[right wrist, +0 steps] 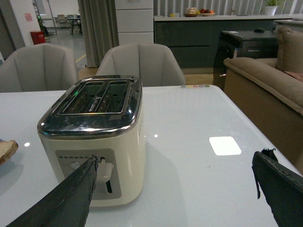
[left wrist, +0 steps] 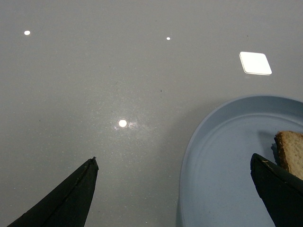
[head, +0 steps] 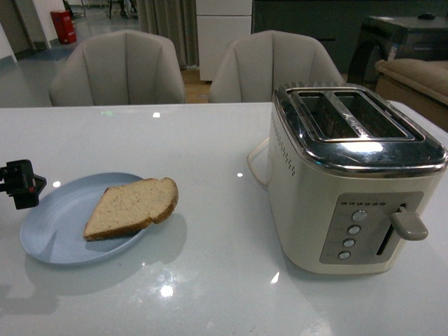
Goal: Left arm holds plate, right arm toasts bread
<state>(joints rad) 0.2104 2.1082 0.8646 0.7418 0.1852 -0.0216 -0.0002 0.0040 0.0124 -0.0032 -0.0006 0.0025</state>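
With left claw (left wrist: 173, 158) spread wide astride plate (head: 49, 238) rim near the surface's (head: 175, 140) left edge, right claw (right wrist: 175, 156) wide too, facing toaster (head: 350, 175), and bread (head: 131, 206) overhanging the opposite rim, risks shoving plate and spilling bread through a skewed pinch

Toaster (head: 353, 178): we see a cream body with a chrome top and two slots. It has a lever (head: 409, 225) and four round buttons on its front panel, and it stands on the glossy white table (head: 210, 140).
Chair (head: 273, 66): grey and padded, straight behind the toaster at the table's far edge.
Second chair (head: 117, 70): we find the same kind behind the toaster, well off to its left.
Sofa (head: 416, 77): beige, behind the toaster on its right.
Curtain (head: 168, 21): far behind the toaster, to its left.
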